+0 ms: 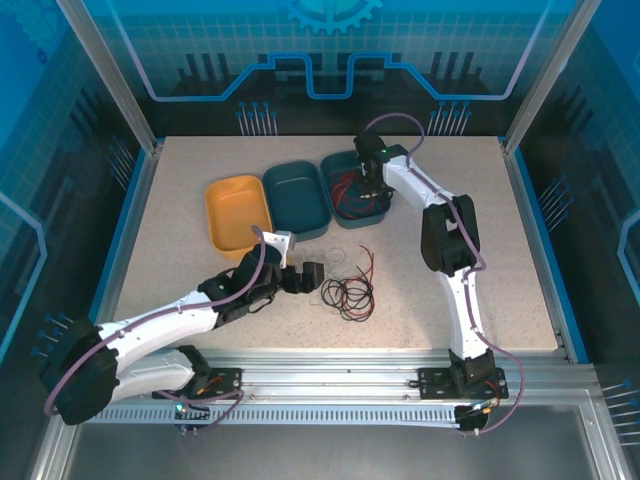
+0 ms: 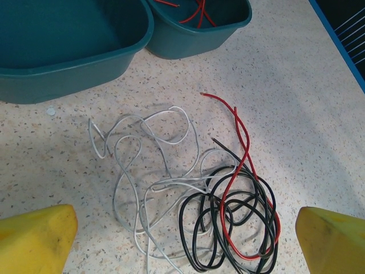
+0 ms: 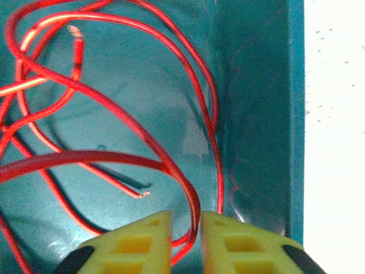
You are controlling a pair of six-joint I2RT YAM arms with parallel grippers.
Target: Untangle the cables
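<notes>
Just behind the tangled cables (image 2: 188, 181), a teal bin (image 2: 68, 74).

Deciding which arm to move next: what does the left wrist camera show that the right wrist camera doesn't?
Left wrist, not right wrist: the tangle on the table, with a white wire, a black wire and a red wire woven together, a second teal bin, and the left gripper open above the tangle.
Right wrist, not left wrist: the right gripper, its fingers nearly together with a red loop between them. Whether it is clamped is unclear.
Both: the teal bin holding loose red wires.
</notes>
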